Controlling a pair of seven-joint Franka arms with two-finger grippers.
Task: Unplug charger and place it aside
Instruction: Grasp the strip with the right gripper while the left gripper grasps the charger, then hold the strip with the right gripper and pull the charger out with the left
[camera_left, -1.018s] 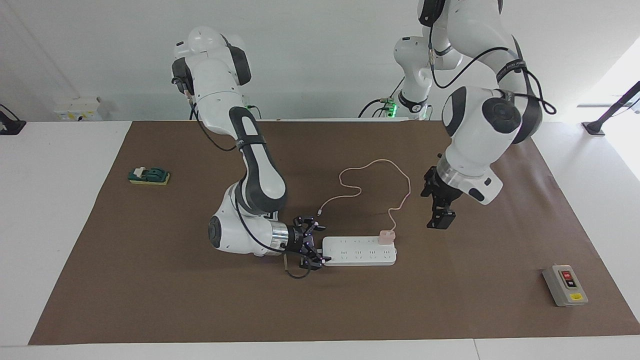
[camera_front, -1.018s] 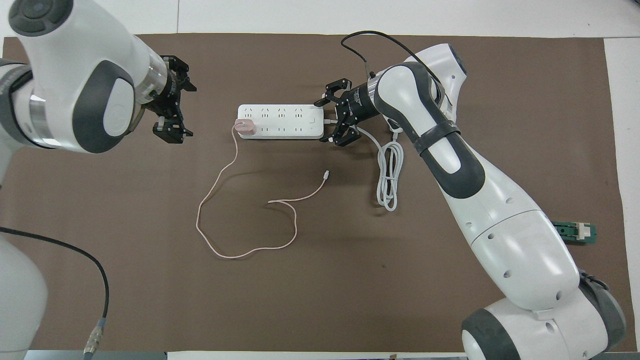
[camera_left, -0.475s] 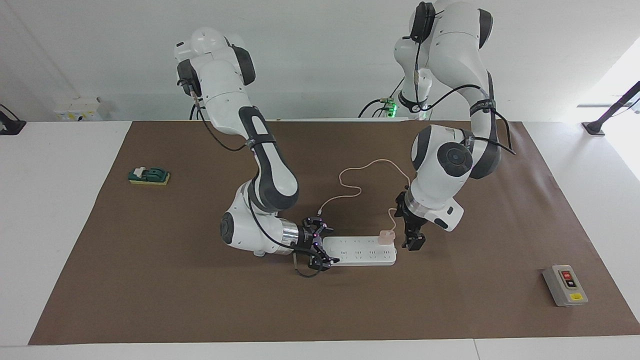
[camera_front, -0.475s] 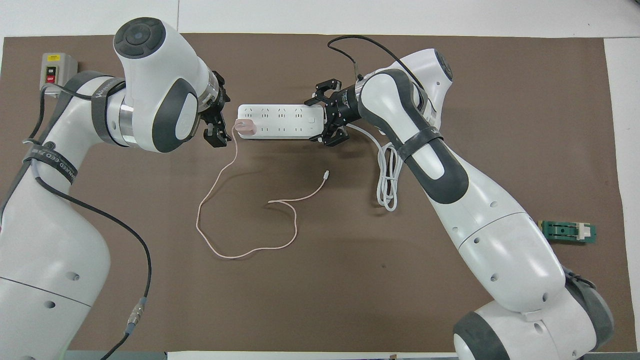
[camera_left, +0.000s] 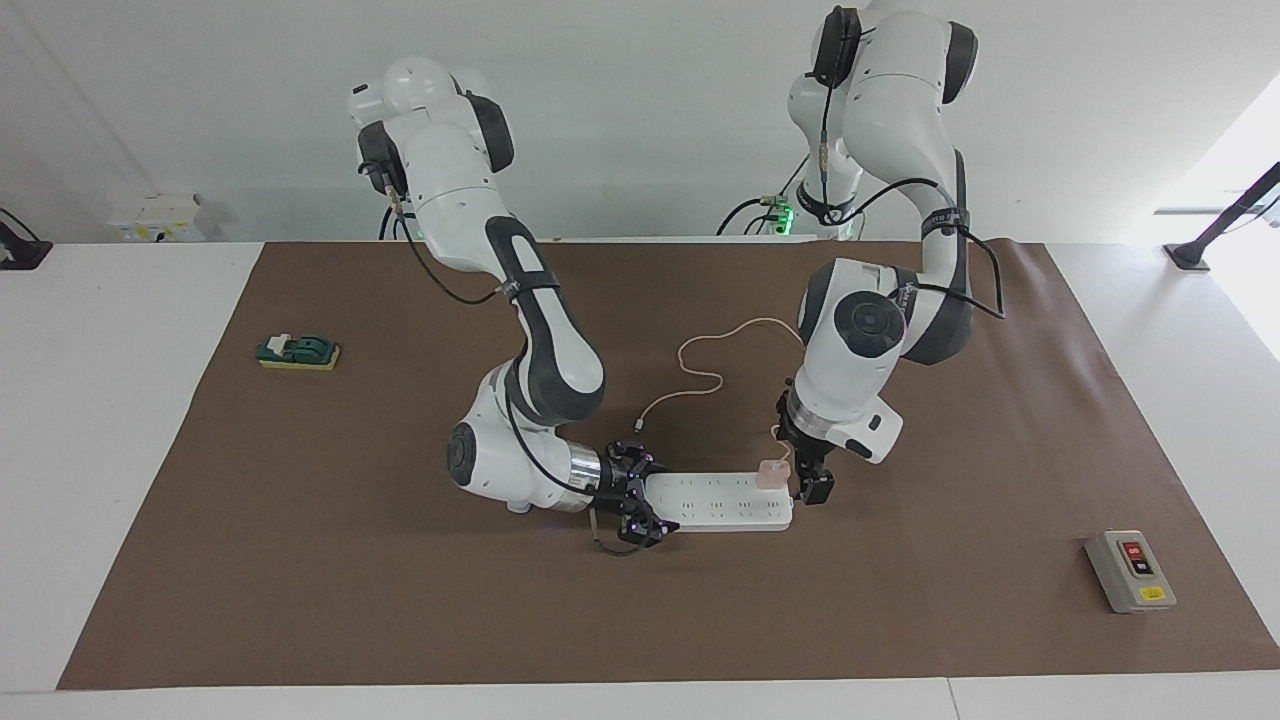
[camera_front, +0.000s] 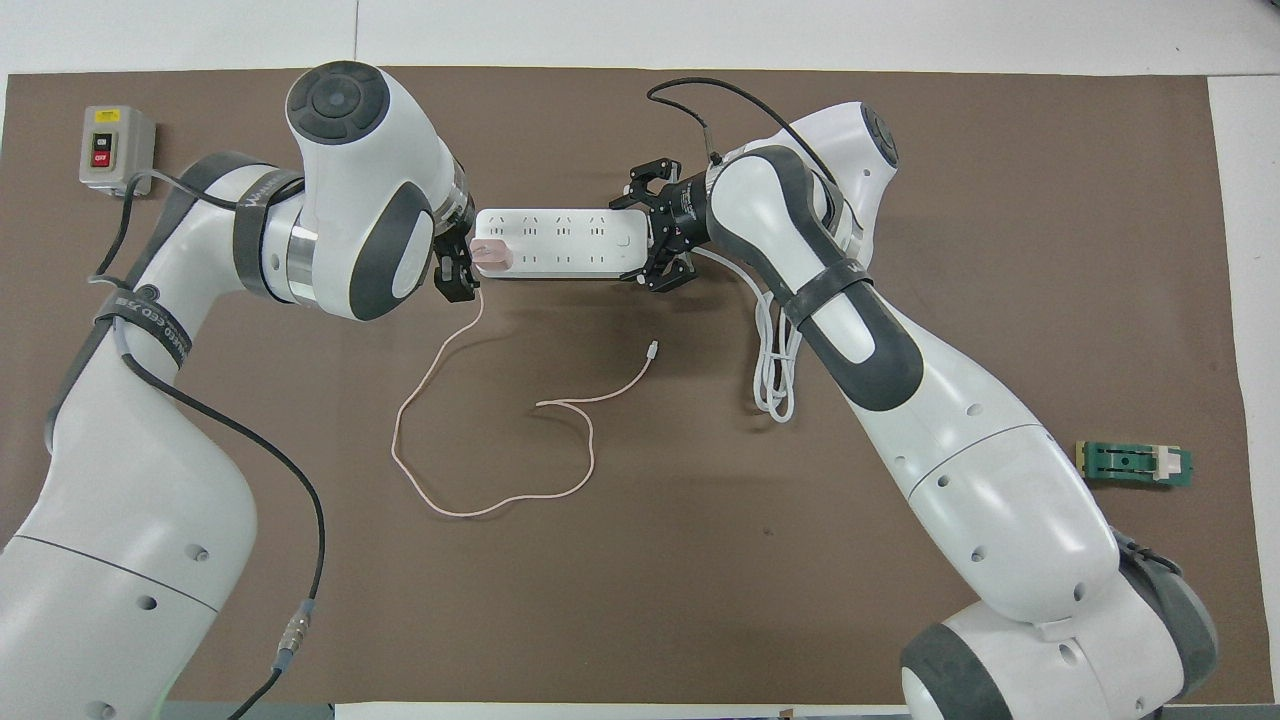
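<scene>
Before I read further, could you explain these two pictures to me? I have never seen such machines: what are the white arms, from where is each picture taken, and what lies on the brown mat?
These are two white robot arms, each ending in a gripper. One camera faces them across the table; the other looks down from above their own end.

On the brown mat lies a long white power strip with a small pale pink cube charger plugged in, its thin pink cable looping toward the robots. A grey switch box and a small green block lie apart.

The right gripper is at the strip's end, fingers spread around it. The left gripper is open beside the charger, holding nothing.
</scene>
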